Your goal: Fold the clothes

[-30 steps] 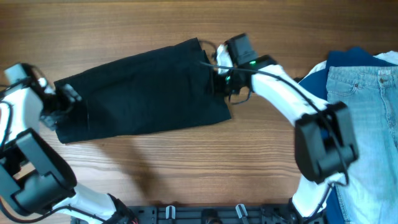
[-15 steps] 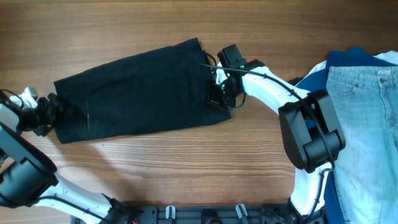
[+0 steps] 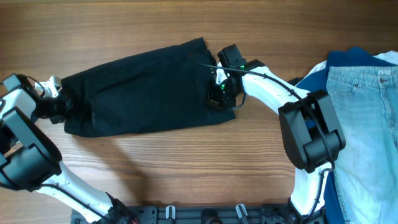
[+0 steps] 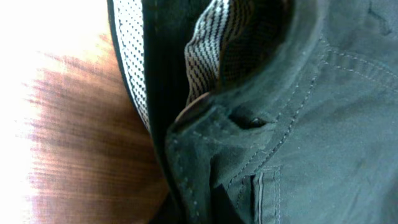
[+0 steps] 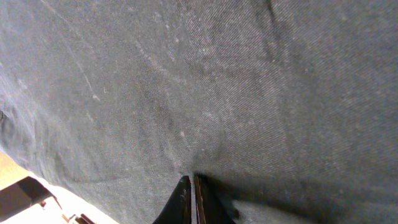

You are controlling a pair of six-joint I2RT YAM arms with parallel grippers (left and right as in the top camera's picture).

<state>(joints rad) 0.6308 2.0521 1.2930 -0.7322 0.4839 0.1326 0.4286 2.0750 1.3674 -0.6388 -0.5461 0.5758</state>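
The clothes (image 3: 143, 87), one black shorts-like garment, lie spread across the middle of the wooden table. My left gripper (image 3: 62, 107) is shut on their left end. In the left wrist view the waistband fold runs down into my left gripper (image 4: 199, 214), with the pale lining (image 4: 211, 43) and a small button (image 4: 191, 111) just above. My right gripper (image 3: 216, 93) sits at the garment's right edge. Its fingers (image 5: 192, 199) are pressed together on the black cloth (image 5: 217, 93), nothing pinched between them.
Light blue jeans (image 3: 367, 124) lie on a royal blue garment (image 3: 348, 59) at the right edge of the table. Bare wood (image 3: 186, 168) runs along the front, ending at a black rail (image 3: 205, 214).
My left gripper moved onto the garment's left end and shut on it, nudging that end slightly to the right. The right gripper stayed shut at the right edge.
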